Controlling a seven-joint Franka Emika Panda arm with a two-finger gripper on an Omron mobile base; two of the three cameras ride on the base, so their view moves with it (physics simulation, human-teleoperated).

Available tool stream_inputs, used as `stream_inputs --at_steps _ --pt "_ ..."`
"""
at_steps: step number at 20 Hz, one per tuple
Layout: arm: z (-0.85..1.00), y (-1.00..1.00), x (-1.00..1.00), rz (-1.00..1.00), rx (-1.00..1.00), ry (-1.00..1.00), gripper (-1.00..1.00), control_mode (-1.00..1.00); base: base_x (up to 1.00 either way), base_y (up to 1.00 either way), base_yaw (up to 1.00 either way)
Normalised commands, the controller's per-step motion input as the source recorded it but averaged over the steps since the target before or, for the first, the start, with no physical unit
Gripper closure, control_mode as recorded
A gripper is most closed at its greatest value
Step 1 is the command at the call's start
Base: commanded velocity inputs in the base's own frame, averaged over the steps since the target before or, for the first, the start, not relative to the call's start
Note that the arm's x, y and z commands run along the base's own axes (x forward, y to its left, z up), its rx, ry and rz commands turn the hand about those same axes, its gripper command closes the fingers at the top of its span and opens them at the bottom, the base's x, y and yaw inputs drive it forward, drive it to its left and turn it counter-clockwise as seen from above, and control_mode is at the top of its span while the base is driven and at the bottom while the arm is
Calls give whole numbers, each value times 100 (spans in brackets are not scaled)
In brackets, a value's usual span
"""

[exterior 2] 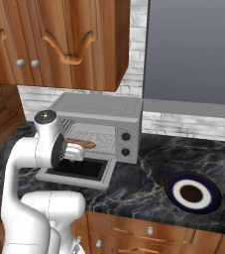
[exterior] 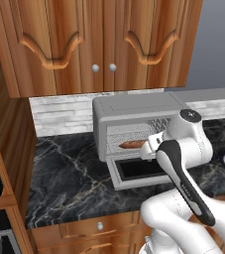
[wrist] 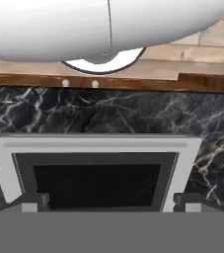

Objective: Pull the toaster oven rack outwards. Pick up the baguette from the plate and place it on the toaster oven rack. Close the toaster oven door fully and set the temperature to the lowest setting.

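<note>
Black marble countertop [exterior 2: 153,183] runs beneath wooden wall cabinets [exterior: 94,39] and a pale brick backsplash [exterior: 59,114] in this rendered kitchen, where the toaster oven [exterior 2: 101,111] stands against the wall with two black knobs [exterior 2: 125,144] on its right panel. Its toaster oven door [exterior: 134,171] hangs fully open, folded down flat over the counter with the dark glass facing up, and the hand view looks straight down on that grey-framed window [wrist: 96,185]. Inside the lit cavity the baguette [exterior: 130,145] lies lengthwise on the toaster oven rack [exterior 2: 96,134], reddish-brown against the silvery wires. The gripper [wrist: 111,201] hovers just above the lowered door, at the mouth of the cavity and just in front of the loaf, close to it but apart. Its jaws stand spread as wide as they go, one fingertip [wrist: 33,201] showing near each side of the door's frame, and they hold nothing; whether the tips touch the glass cannot be told. The white arm [exterior: 183,149] bends up from the base and hides the right half of the oven in the left base view. Well off to the right on the counter sits the plate [exterior 2: 169,192], bare, its dark centre ringed in white and a dark blue rim.
</note>
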Motion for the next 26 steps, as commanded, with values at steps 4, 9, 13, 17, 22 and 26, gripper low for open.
stream_inputs --at_steps 4,9,13,17,22,26 --pt "-25 11 38 0 -2 0 -100 -100 0 0 0" --pt "-22 3 22 0 -2 0 -100 -100 0 0 0" --pt "-19 0 18 0 -2 0 -100 -100 0 0 0" --pt "-18 0 15 0 -3 0 -100 -100 0 0 0" --pt "-23 0 14 0 -3 0 -100 -100 0 0 0" --pt "-20 0 21 0 0 0 -100 -100 0 0 0"
